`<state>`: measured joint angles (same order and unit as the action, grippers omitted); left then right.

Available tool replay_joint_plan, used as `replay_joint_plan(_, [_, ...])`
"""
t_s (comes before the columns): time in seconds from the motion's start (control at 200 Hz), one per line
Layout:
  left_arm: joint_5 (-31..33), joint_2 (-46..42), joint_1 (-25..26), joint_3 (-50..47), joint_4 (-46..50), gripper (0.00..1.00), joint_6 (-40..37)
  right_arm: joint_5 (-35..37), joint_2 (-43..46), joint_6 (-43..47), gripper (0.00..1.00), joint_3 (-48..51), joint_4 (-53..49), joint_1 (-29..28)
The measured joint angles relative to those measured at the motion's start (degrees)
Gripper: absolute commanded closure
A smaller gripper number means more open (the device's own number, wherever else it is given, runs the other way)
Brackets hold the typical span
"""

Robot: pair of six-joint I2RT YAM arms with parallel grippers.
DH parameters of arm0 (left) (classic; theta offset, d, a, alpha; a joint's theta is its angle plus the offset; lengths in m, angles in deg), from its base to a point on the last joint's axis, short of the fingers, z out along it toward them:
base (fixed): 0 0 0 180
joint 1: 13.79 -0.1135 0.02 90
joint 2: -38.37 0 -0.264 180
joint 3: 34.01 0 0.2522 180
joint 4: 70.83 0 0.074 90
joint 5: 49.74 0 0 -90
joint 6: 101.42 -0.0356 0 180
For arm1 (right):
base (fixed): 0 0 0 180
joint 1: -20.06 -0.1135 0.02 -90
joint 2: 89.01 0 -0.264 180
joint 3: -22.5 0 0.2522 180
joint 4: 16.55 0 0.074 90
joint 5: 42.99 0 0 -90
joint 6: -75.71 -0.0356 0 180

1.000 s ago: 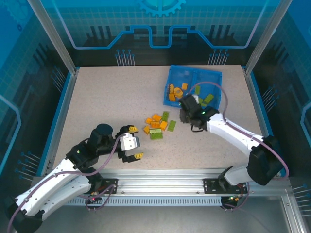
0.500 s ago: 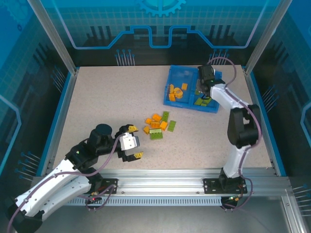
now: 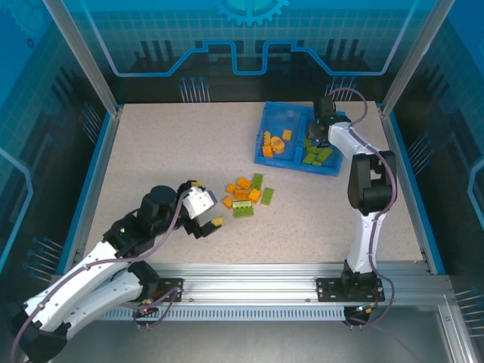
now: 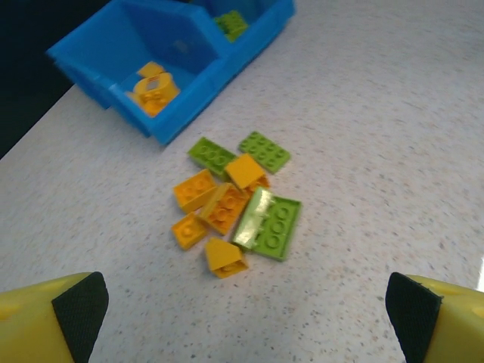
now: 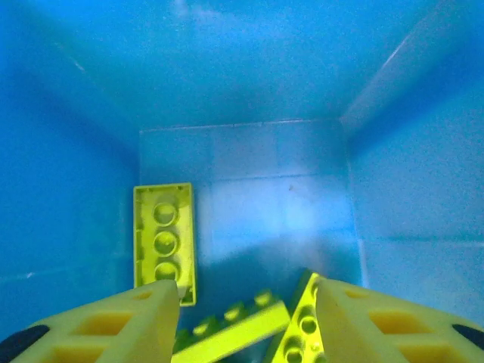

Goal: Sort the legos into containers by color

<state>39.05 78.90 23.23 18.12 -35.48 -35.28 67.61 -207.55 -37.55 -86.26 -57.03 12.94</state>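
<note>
Legos (image 4: 227, 208): glossy moulded plastic, studded. Tray (image 4: 189, 113): smooth blue plastic, slight sheen. Tabletop (image 4: 378, 113): matt, speckled, finely grained. Front rail (image 3: 249, 274): brushed metal.

Left claw (image 4: 246, 314): jaws spread wide, nothing between them. Its yellow fingers (image 4: 45, 321) with black pads sit at the two lower corners.

Speckled desk (image 4: 393, 136) ahead of the claw carries a loose cluster of legos (image 4: 234, 204). Orange bricks (image 4: 195, 189) touch and partly overlap lime green plates (image 4: 276, 227). Two more green plates lie on the far side of the cluster.

Beyond the cluster, ahead and to the left: blue tray (image 4: 181, 113). Its left compartment holds orange pieces (image 4: 153, 89). The compartment to its right holds a green piece (image 4: 231, 23).
</note>
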Motion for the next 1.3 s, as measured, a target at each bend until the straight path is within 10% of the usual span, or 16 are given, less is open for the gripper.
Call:
replay_joint_plan(0.34, [10.27, 11.82, 2.12, 5.88, -2.34, 0.04, 40.54, -10.23, 25.55, -0.63, 0.41, 18.47, -0.70, -1.11])
replay_joint_plan(0.655, [14.71, 32.33, 8.35, 8.33, 1.88, 0.04, 81.94, -21.33, 44.04, -0.85, 0.11, 31.45, -4.26, -12.57])
replay_joint_plan(1.301, [21.73, 64.48, 13.46, 25.90, 4.98, 0.09, 89.07, -21.42, 47.65, -1.05, 0.00, 32.35, -8.90, -12.83])
